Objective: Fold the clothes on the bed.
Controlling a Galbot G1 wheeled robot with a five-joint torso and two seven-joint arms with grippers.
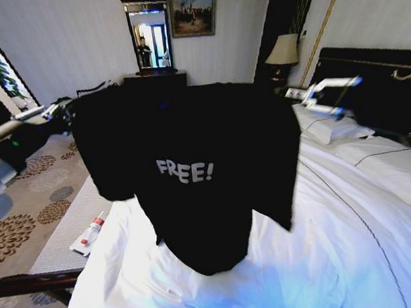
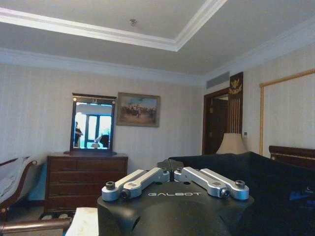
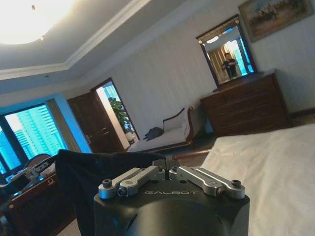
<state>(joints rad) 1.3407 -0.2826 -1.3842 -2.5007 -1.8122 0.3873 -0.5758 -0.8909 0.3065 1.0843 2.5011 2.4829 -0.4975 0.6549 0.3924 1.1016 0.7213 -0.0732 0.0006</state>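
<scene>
The clothes are one black T-shirt (image 1: pixel 200 175) with white "FREE!" lettering. It hangs spread in the air over the foot of the bed (image 1: pixel 352 235), chest facing me, hem just above the white duvet. My left gripper (image 1: pixel 70 107) holds one shoulder and my right gripper (image 1: pixel 302 99) holds the other. In the left wrist view the left gripper (image 2: pixel 171 173) is shut with black fabric (image 2: pixel 266 182) trailing from its tips. The right wrist view shows the right gripper (image 3: pixel 167 170) shut too, the dark cloth (image 3: pixel 83 182) stretching away from it.
White pillows (image 1: pixel 331 127) and a dark headboard (image 1: pixel 383 78) lie to the right. A small red-and-white bottle (image 1: pixel 91 232) rests on the bench at the bed's left side. A dresser with mirror (image 1: pixel 149 38) stands at the far wall, patterned carpet (image 1: pixel 26 216) on the left.
</scene>
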